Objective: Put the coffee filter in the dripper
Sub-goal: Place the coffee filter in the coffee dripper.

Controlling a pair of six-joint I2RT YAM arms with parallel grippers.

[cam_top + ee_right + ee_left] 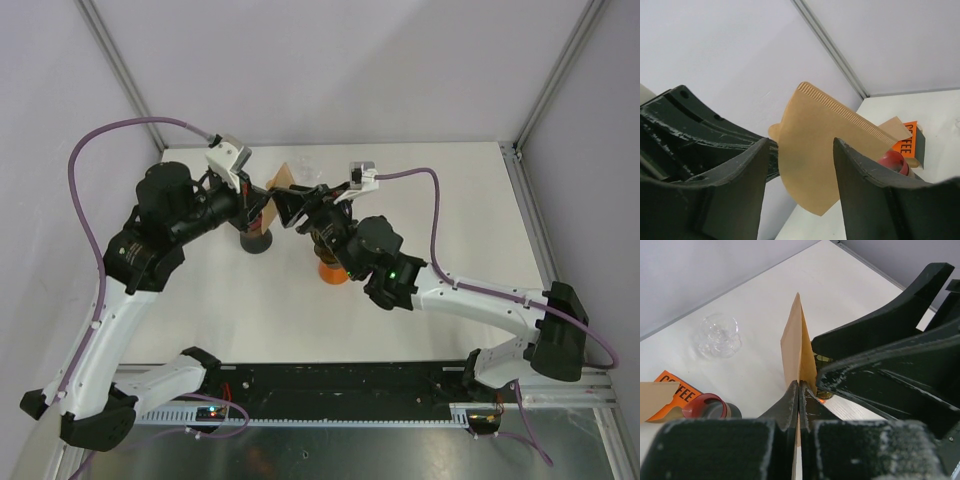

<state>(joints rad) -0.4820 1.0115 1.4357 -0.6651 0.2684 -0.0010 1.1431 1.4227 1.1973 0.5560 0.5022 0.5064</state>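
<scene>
The left tool (799, 388) is closed on the coffee filter (797, 347), its two dark fingers pressed together on the lower edge of the brown paper cone. The filter stands upright and edge-on at the centre of the left wrist view, lifted off the table (850, 285). In the top view the filter (283, 180) sits in the upper middle of the frame, between the two arms, with the left tool (260, 200) just to its left. The right tool (801, 145) is open. In the right wrist view its fingers (740, 175) stand apart in the lower half of the frame, with the flat face and ribbed seam of the filter (815, 125) showing in the gap beyond them. Whether they touch the paper cannot be told. The clear dripper (717, 335) rests on the table in the upper left of the left wrist view, well apart from the filter. In the lower left of that view stands a dark vessel with a red rim (707, 407). Just beside it lies an orange box marked COFFEE (680, 392), with a brown sheet (652, 397) lying over its left end.
</scene>
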